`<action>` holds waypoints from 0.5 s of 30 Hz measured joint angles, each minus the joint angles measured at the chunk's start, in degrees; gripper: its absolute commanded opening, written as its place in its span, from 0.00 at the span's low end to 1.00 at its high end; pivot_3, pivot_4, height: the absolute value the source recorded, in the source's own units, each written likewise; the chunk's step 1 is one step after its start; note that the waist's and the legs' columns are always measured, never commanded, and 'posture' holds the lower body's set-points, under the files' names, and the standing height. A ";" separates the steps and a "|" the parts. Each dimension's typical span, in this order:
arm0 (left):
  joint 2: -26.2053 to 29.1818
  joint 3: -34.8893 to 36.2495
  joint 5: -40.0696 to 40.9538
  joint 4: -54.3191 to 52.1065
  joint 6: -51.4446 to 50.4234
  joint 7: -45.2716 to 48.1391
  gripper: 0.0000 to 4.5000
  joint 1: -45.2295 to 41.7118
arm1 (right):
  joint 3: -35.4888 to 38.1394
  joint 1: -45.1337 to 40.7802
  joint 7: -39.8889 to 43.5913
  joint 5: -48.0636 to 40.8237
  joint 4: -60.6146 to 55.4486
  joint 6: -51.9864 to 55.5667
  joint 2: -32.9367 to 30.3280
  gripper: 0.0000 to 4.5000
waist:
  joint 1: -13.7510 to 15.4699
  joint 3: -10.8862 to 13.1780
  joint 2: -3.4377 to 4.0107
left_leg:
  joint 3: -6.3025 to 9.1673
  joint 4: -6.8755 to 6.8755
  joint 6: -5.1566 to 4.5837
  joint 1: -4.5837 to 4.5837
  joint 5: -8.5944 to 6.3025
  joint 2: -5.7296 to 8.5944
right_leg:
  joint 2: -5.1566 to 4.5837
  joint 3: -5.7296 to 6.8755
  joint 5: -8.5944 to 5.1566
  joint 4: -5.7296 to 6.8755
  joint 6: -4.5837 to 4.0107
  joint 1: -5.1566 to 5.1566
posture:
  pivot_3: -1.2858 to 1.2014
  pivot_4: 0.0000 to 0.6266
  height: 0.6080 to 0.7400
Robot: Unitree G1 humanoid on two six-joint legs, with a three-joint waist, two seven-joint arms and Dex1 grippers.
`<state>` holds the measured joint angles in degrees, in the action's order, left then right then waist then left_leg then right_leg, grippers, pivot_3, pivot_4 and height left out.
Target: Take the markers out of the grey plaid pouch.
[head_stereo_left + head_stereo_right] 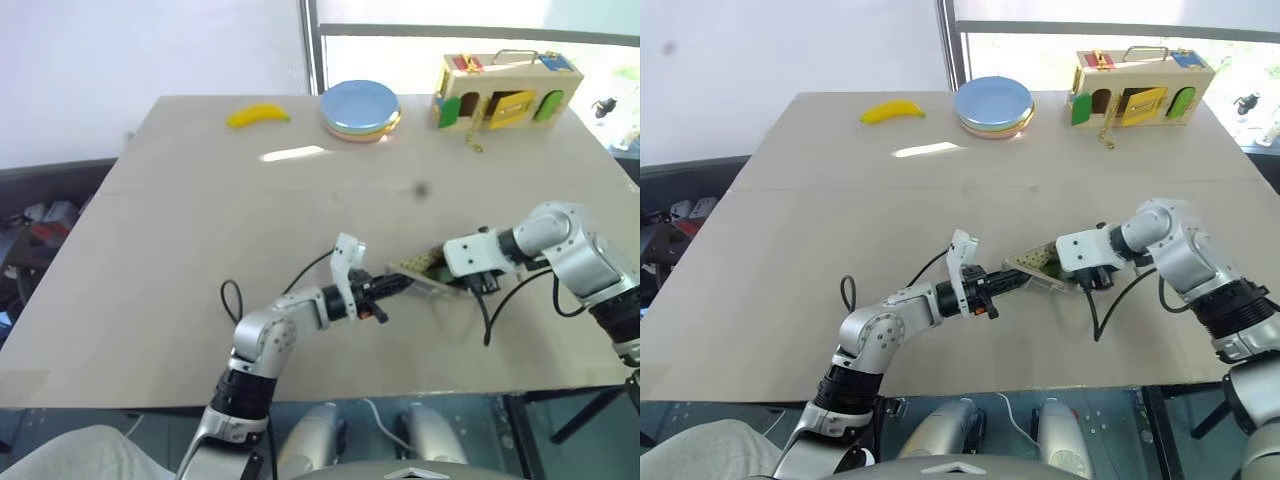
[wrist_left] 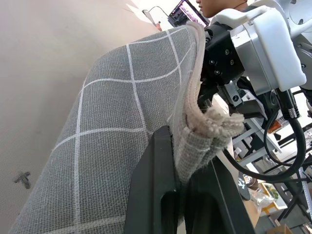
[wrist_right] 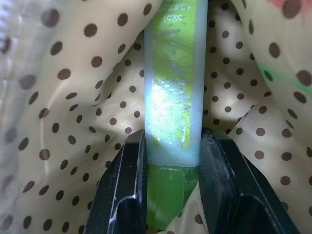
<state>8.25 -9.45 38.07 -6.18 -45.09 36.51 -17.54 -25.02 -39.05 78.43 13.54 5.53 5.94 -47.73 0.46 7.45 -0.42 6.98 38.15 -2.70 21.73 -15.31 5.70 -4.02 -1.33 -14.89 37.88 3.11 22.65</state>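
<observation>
The grey plaid pouch point(image 1: 418, 267) is held just above the table near its front edge, its mouth gaping and the dotted yellowish lining point(image 3: 73, 122) showing. My left gripper point(image 2: 187, 146) is shut on the pouch's hem at one end, pointing toward the right arm. My right gripper point(image 3: 170, 141) reaches down into the mouth, with its wrist point(image 1: 475, 255) just outside. It is shut on a light green marker point(image 3: 171, 92), a finger pressed against each side. A bit of red point(image 3: 287, 6) shows at the edge of the lining; I cannot tell what it is.
Along the far edge of the table point(image 1: 200, 240) lie a yellow banana point(image 1: 258, 115), a stack of coloured plates point(image 1: 360, 108) and a wooden latch box point(image 1: 505, 90). A person point(image 2: 214, 7) is near a monitor, off to the side. A cable point(image 1: 500, 300) hangs from my right wrist.
</observation>
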 measured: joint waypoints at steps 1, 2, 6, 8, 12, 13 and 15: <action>0.02 0.00 0.00 0.00 0.00 0.01 0.00 0.00 | 0.13 0.00 0.03 -0.01 -0.01 0.03 0.06 0.21 | -0.02 0.00 0.00 | 0.00 0.00 0.00 0.00 0.00 0.00 | 0.00 0.00 0.00 0.00 0.00 0.00 | 0.52 0.24 1.00; 0.07 -0.02 0.00 0.00 0.00 0.02 0.00 0.00 | 0.28 0.02 0.12 -0.07 -0.12 0.20 0.18 0.21 | -0.04 0.00 0.00 | 0.00 0.00 0.00 0.01 0.00 0.00 | 0.00 0.00 0.00 0.00 0.00 0.00 | 0.52 0.24 1.00; 0.12 -0.07 -0.04 -0.02 0.01 0.23 0.00 0.00 | 1.17 0.58 0.97 -1.40 -1.54 2.35 0.46 0.21 | -0.03 0.02 0.00 | 0.01 -0.02 0.00 0.08 0.00 0.00 | 0.00 0.00 0.00 -0.01 0.00 0.05 | 0.52 0.24 1.00; 0.22 -0.07 -0.24 -0.05 0.09 0.34 0.00 0.00 | 1.89 1.28 1.49 -3.06 -2.97 4.50 0.68 0.21 | 0.02 0.04 0.01 | 0.02 -0.05 0.00 0.16 0.00 0.00 | -0.01 0.00 0.00 -0.02 0.00 0.13 | 0.52 0.24 1.00; 0.33 -0.08 -1.07 -0.18 1.71 0.72 0.00 0.00 | 4.15 2.23 3.29 -7.43 -5.68 10.36 0.12 0.21 | 0.31 0.17 0.07 | 0.06 -0.08 0.00 0.28 0.00 0.01 | -0.03 0.04 0.00 -0.10 0.00 0.23 | 0.52 0.24 1.00; 0.31 -0.02 -1.67 -0.44 3.00 0.74 0.00 0.01 | 5.50 2.57 3.68 -9.22 -6.71 12.99 -0.08 0.21 | 0.36 0.22 0.10 | 0.09 -0.09 0.00 0.33 0.00 0.01 | -0.03 0.07 0.00 -0.13 0.00 0.25 | 0.52 0.24 1.00; 0.44 -0.04 -3.32 -0.90 5.99 0.75 0.00 -0.09 | 7.42 2.70 3.74 -12.02 -8.32 17.58 -0.33 0.21 | 0.37 0.24 0.11 | 0.09 -0.09 0.00 0.40 0.00 0.01 | -0.04 0.08 0.00 -0.15 0.00 0.32 | 0.52 0.24 1.00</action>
<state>8.69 -9.48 34.75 -7.07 -39.09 37.26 -17.63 -17.60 -36.35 82.18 1.51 -2.79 23.52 -48.07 0.84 7.69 -0.31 7.07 38.06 -2.70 22.13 -15.31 5.71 -4.06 -1.26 -14.88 37.74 3.11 22.96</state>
